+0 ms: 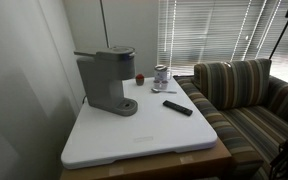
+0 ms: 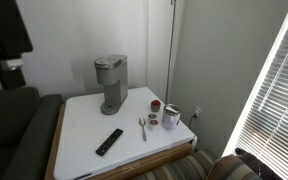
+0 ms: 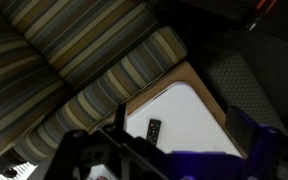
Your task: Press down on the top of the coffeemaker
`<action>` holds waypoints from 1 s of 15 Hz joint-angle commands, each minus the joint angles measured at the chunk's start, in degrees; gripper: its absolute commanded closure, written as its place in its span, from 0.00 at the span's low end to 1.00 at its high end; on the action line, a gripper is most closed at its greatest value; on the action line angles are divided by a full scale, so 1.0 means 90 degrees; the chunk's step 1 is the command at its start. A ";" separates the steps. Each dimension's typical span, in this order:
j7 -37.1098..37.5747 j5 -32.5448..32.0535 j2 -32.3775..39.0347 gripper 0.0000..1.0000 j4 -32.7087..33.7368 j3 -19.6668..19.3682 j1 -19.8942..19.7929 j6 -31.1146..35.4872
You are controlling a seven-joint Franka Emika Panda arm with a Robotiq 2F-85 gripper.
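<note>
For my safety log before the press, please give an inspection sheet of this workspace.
Surface: white square tabletop, mostly bare.
Job's things: tall matte grey coffeemaker; its flat grey top untouched.
Clutter: black remote, metal jar, spoon, small red-brown cup.
Gripper: dark gripper, away from the machine; jaws unclear.
Cables: thin dark line on wall; cord or pole, cannot tell.
Surroundings: striped sofa, window blinds.
</note>
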 commanded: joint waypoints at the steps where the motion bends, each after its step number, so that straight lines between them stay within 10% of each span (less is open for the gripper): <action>1: -0.0103 0.0040 0.0119 0.00 0.0140 0.0096 0.0017 -0.0016; 14: -0.1138 -0.0567 0.2209 0.00 0.2583 0.1091 0.0826 0.0291; 15: -0.0737 -0.0400 0.1527 0.00 0.1940 0.1097 0.0707 0.0221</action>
